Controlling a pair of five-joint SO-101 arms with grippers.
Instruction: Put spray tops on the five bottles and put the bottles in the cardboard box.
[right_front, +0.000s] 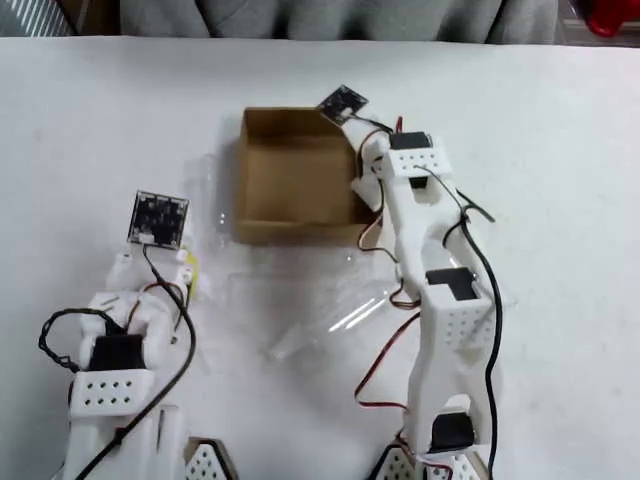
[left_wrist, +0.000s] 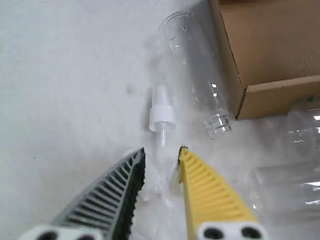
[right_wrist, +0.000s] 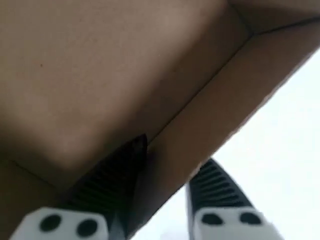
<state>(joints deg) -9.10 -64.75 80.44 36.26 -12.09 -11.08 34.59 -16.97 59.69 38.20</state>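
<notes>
Two pincers stand at different spots on the white table (left_wrist: 60, 75). The left pincer (left_wrist: 161, 149) is released, its grey and yellow fingers spread just above the table. A white spray top (left_wrist: 161, 112) lies just ahead of the tips, its thin tube pointing back toward the gap between them, and nothing is gripped.

Beside the spray top a clear bottle (left_wrist: 197, 75) lies on its side along the outer wall of the cardboard box (left_wrist: 270, 45), its open neck near the box corner. More clear bottles (left_wrist: 285, 192) lie on the table past that corner.

The right pincer (right_wrist: 177, 150) is at the box's far side wall. It is released, one finger inside the box and the other outside, with the wall between them. In the high view the box floor (right_front: 295, 175) is bare brown cardboard.
</notes>
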